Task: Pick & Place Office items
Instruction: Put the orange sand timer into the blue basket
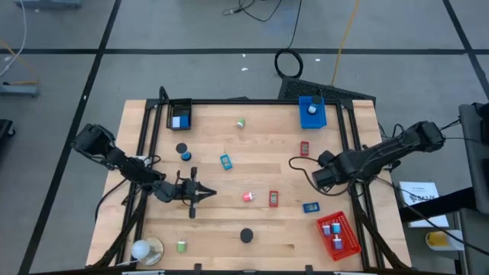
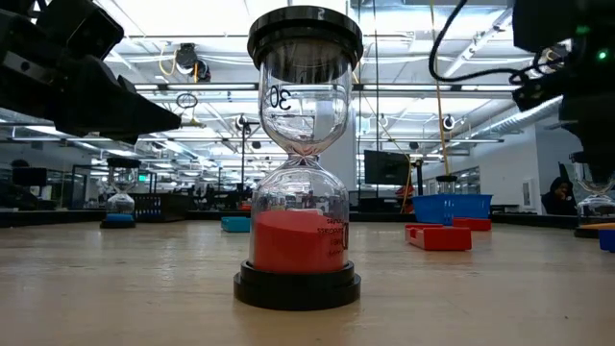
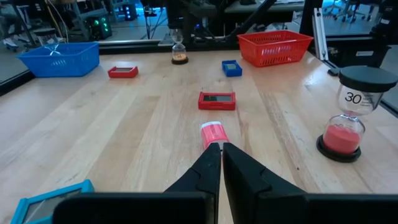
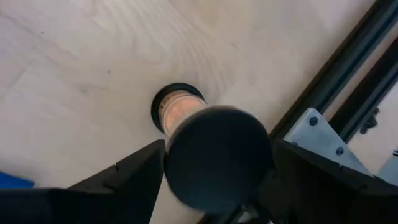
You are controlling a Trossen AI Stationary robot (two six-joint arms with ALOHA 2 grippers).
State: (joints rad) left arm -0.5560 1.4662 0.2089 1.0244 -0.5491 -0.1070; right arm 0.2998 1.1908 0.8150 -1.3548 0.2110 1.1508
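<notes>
My right gripper [image 1: 319, 174] [image 4: 219, 177] hangs open at the table's right side, pointing down over a small hourglass [image 3: 179, 52] that stands on its base [image 4: 176, 107]. Its fingers show on either side of the dark top cap [image 4: 217, 155]; I see no touch. My left gripper [image 1: 208, 192] [image 3: 219, 152] is shut and level, low over the table left of centre, pointing at a pink roll [image 1: 248, 197] [image 3: 213, 132] a short way ahead. Scattered office items lie on the table: a red block [image 1: 273, 198], a blue block [image 1: 310, 207], a teal block [image 1: 226, 161] and a green piece [image 1: 241, 122].
A large hourglass with red sand [image 1: 246, 236] [image 2: 304, 173] stands near the front edge. A black tray [image 1: 179, 116] and a blue tray [image 1: 312, 112] stand at the back, a red tray [image 1: 338, 234] with several items at the front right. A round white and tan object [image 1: 145, 250] sits front left.
</notes>
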